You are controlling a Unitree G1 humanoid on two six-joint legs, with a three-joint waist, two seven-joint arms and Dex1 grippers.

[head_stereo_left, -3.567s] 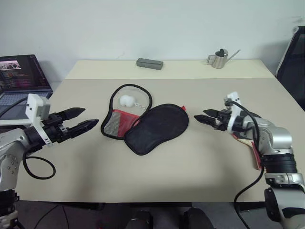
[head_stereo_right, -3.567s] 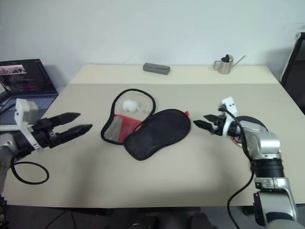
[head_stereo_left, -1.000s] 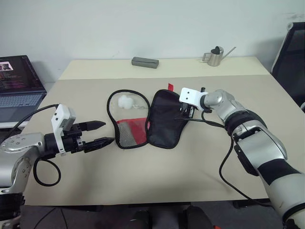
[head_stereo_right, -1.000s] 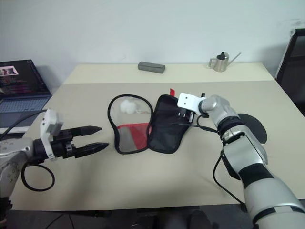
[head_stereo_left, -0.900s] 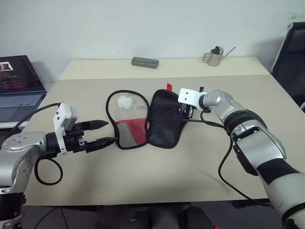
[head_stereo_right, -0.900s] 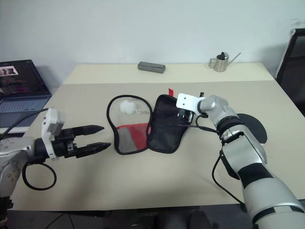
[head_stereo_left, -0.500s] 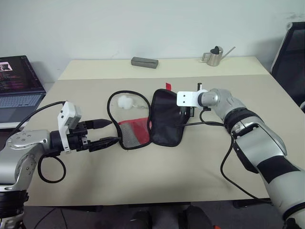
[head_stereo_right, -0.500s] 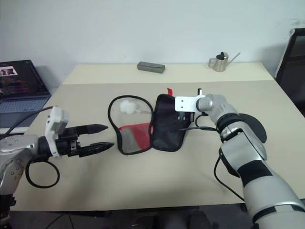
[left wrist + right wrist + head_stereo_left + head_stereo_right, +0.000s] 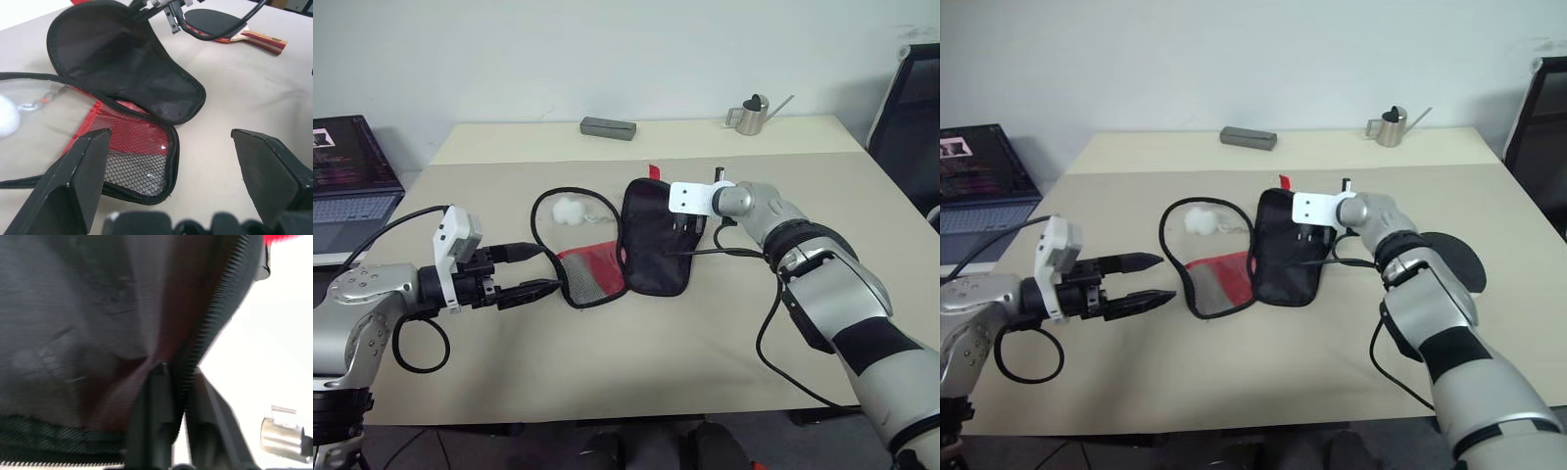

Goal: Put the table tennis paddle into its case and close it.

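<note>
Right wrist view shows our right gripper (image 9: 178, 382) pinching the case (image 9: 656, 240) flap's zipper edge; since a second ago it has barely moved. Left gripper (image 9: 530, 270) spread. Paddle (image 9: 1454, 257) waits on the table (image 9: 705, 333).

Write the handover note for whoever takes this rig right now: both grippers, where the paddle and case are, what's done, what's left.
Left gripper: open, holding nothing, hovering beside the red mesh end of the case.
Right gripper: shut on the case's black flap at its zip edge.
Case: unzipped, its halves spread apart on the table, with the white pom-pom lying inside the zip loop.
Paddle: flat on the table on the robot's right of the case, partly behind the right forearm, not held.
Done: case opened.
Left: pick up the paddle, slide it in, zip the case shut.
</note>
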